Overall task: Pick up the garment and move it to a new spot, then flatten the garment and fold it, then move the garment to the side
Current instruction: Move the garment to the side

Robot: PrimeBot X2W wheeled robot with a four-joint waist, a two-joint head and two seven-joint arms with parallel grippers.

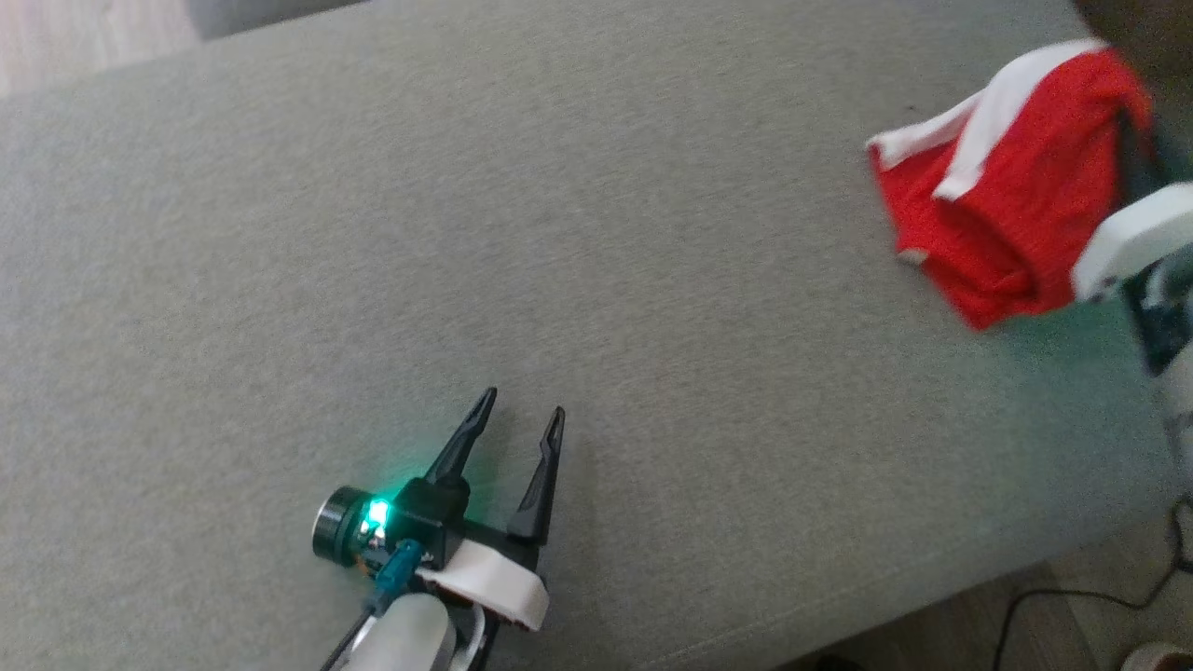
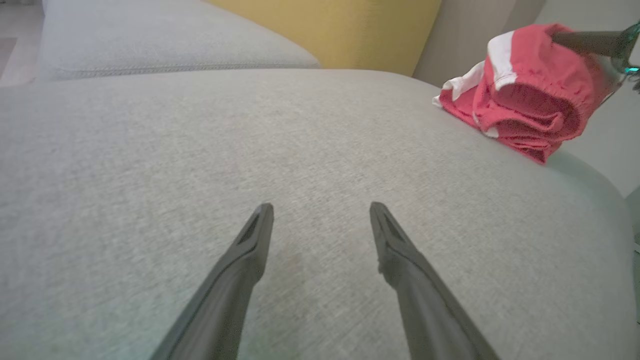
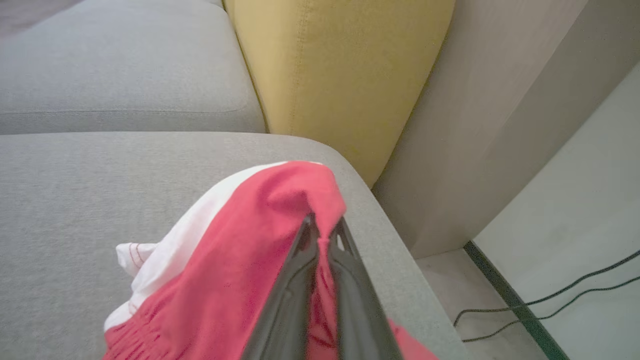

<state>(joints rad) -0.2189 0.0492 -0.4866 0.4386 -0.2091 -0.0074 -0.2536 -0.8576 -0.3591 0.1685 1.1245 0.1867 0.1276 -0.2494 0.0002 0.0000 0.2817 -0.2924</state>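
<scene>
Legend: my right pincer (image 3: 324,226), jaws closed to a sliver, pinches a fold of the red-and-white garment (image 3: 240,260). The garment hangs bunched at the right end of the sofa seat (image 1: 466,233), and its lower edge appears to rest on the fabric. My left pincer (image 1: 522,403) is spread wide and empty, well apart from the garment, low over the seat. To carry well, I judge I should lift until the hem clears, then travel toward the bare middle without dragging. The right wrist view gives the grip itself, a yellow cushion (image 3: 340,75) and floor cables (image 3: 545,300). The left wrist view gives the gathered waistband opening.
</scene>
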